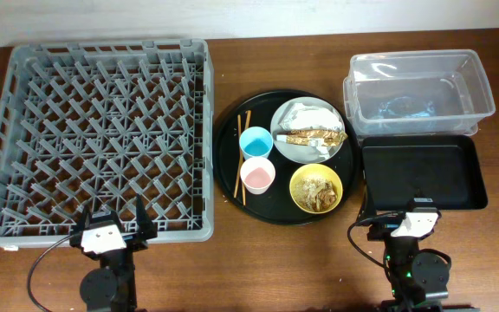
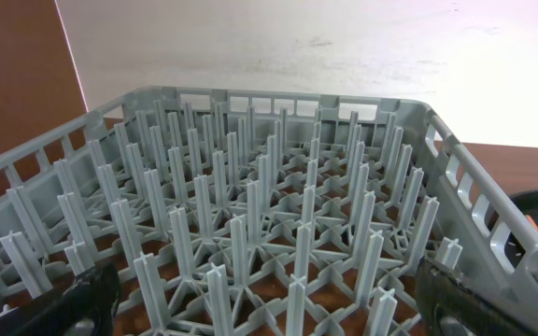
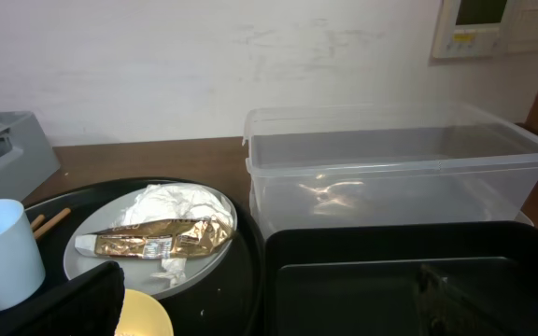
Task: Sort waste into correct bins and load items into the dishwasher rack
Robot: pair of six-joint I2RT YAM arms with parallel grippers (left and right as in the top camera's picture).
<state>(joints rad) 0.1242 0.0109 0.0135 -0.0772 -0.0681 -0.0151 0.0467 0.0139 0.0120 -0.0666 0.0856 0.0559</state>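
Although the dishwasher rack [image 1: 102, 130] lies directly before the left gripper [image 1: 113, 217], which is held spread, the plate [image 1: 286, 144] carrying napkins [image 1: 306, 113] and the wrapper [image 1: 314, 137] is judged nearer to the right gripper [image 1: 410, 208], also spread: forward and leftward, the wrapper laid crosswise.

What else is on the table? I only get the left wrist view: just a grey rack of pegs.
Observer: Right of the rack, a round black tray carries a plate, yellow bowl, blue cup, pink cup and chopsticks.
Visitor: Anything on the plate?
Observer: Crumpled white napkins with a gold wrapper lying on them.
Visitor: Where might rubbish go?
Observer: Likely the clear tub or the shallow black tray, both right of the round tray.
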